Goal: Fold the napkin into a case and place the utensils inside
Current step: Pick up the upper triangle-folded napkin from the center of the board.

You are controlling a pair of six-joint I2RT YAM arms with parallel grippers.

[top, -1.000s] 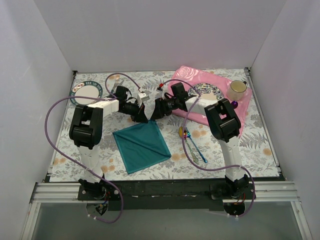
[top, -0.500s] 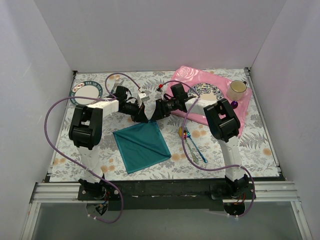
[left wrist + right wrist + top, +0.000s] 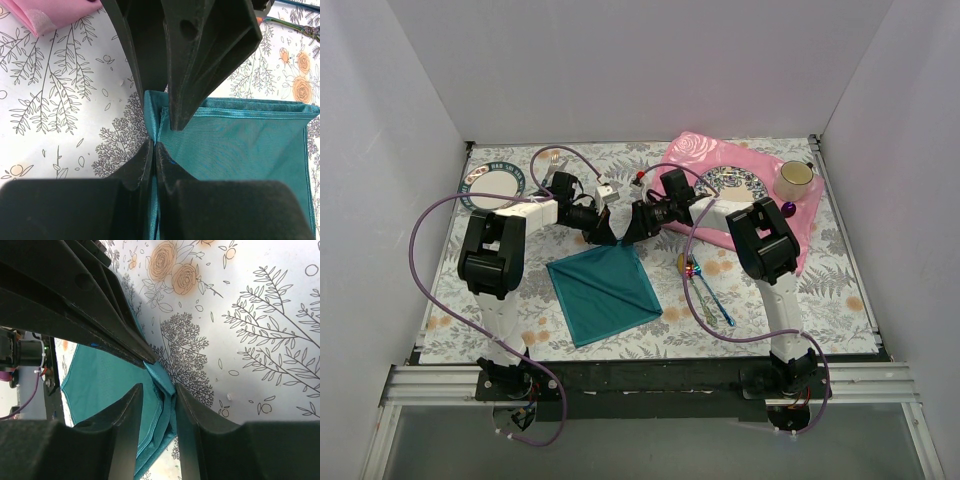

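White walls [image 3: 640,70] box in a table spread with a cloth printed in grey ferns and orange roses [image 3: 840,290]. On it the dark teal, slightly shiny square cloth napkin [image 3: 605,293] lies like a diamond, its far corner between the left gripper [image 3: 611,239] and the right gripper [image 3: 624,236]. Just right of the napkin and apart from it lie the utensils [image 3: 705,288], two slim iridescent metal pieces.

The overhead view shows these, along with the pink rose-patterned placemat [image 3: 705,150] at the far right and a white plate with a patterned rim [image 3: 495,187] at the far left.

Only the wrist views show the grips. In the left wrist view, the left fingers [image 3: 135,170] press almost together on a raised fold of teal cloth. In the right wrist view, the right fingers [image 3: 125,415] stand narrowly apart, with the bunched napkin corner filling the gap.
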